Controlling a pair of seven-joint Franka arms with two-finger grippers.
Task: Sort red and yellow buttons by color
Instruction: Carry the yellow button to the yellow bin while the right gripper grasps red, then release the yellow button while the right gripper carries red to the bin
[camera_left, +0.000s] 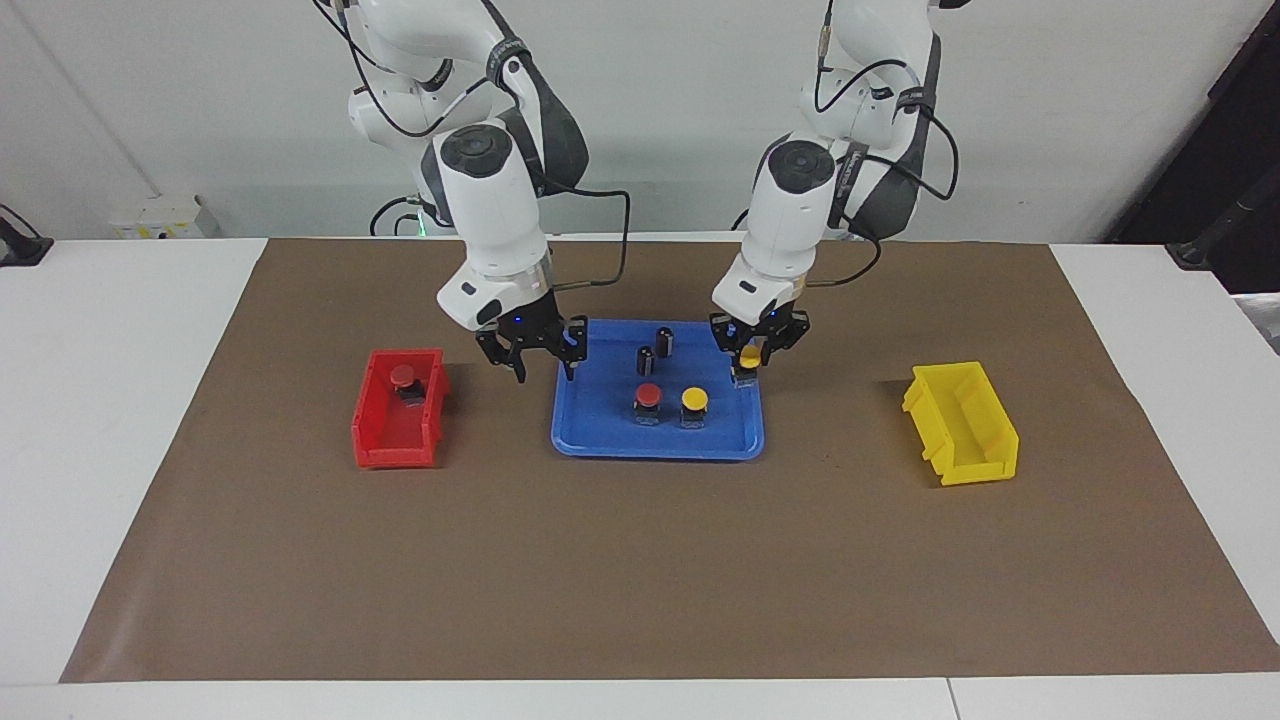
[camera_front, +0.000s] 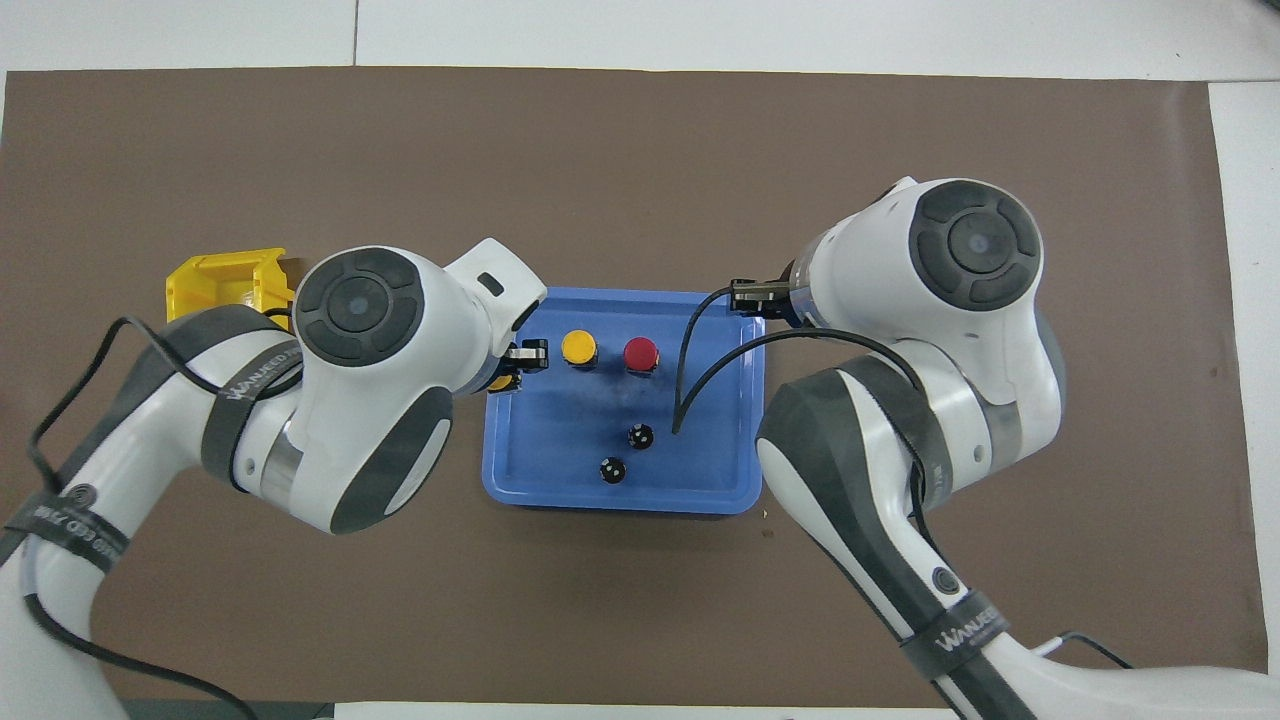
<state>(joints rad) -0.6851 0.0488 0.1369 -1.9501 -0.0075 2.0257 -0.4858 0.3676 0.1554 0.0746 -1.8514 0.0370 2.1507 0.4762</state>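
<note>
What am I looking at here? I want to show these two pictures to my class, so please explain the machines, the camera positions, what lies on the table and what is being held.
These are two robot arms, each ending in a two-finger gripper. One picture faces the robots from across the table; the other looks down from above their own end.

On the brown mat sits a blue tray holding a red button, a yellow button and two small dark cylinders. A red bin, toward the right arm's end, already holds another red button. A yellow bin stands toward the left arm's end.

The left gripper is shut on a second yellow button, lifted over the tray's edge. The right gripper, open and holding nothing, hangs over the tray's other edge.
</note>
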